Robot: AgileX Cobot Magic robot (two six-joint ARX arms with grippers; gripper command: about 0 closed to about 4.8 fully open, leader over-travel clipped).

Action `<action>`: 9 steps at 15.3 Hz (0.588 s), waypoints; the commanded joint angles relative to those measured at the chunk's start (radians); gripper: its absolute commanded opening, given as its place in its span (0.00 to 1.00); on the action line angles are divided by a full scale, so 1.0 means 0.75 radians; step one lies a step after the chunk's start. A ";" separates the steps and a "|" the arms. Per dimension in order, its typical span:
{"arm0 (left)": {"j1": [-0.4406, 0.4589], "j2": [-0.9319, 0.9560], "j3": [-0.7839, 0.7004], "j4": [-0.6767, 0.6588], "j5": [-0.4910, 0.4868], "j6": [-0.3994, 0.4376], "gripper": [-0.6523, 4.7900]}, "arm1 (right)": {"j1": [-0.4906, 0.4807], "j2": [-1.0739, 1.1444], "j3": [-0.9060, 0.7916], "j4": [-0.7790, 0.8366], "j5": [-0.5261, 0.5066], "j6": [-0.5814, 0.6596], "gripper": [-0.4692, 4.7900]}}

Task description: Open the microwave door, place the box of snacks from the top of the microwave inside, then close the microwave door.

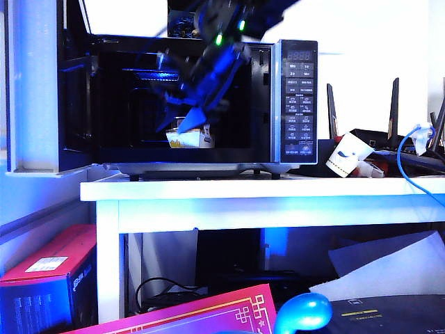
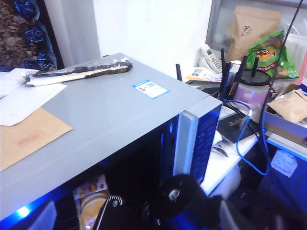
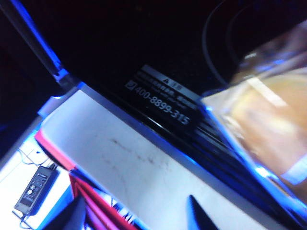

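Inside the microwave (image 1: pixel 292 97), its microwave door (image 1: pixel 42 90) swung wide, the box of snacks (image 1: pixel 189 136) sat on the cavity floor beneath the right gripper (image 1: pixel 191 118). Whether those jaws gripped it could not be told. Left gripper showed at the bottom edge of the left wrist view, jaws fully spread.

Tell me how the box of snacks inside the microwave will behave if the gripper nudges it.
The box of snacks is small beside the microwave, so it is probably light and slides easily. Its glossy face in the right wrist view suggests a slippery surface. The right gripper is at its top, so a push there might tip it.
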 commanded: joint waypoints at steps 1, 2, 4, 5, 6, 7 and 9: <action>-0.001 -0.011 0.006 0.018 0.006 -0.003 1.00 | 0.002 0.040 0.007 0.161 0.018 -0.004 0.63; -0.001 -0.013 0.006 0.018 0.007 -0.003 1.00 | 0.002 0.054 0.008 0.193 0.039 -0.004 0.63; 0.000 -0.015 0.006 0.018 0.006 -0.003 1.00 | -0.005 0.086 0.008 0.262 0.073 -0.003 0.63; 0.000 -0.015 0.006 0.017 0.006 -0.003 1.00 | -0.006 0.096 0.008 0.294 0.093 -0.002 0.63; 0.000 -0.015 0.006 0.018 0.006 -0.002 1.00 | -0.008 0.106 0.008 0.342 0.118 -0.003 0.63; 0.000 -0.015 0.006 0.017 0.006 0.000 1.00 | -0.013 0.114 0.008 0.391 0.137 -0.003 0.63; 0.000 -0.015 0.006 0.017 0.006 0.000 1.00 | -0.023 0.139 0.008 0.487 0.163 -0.004 0.63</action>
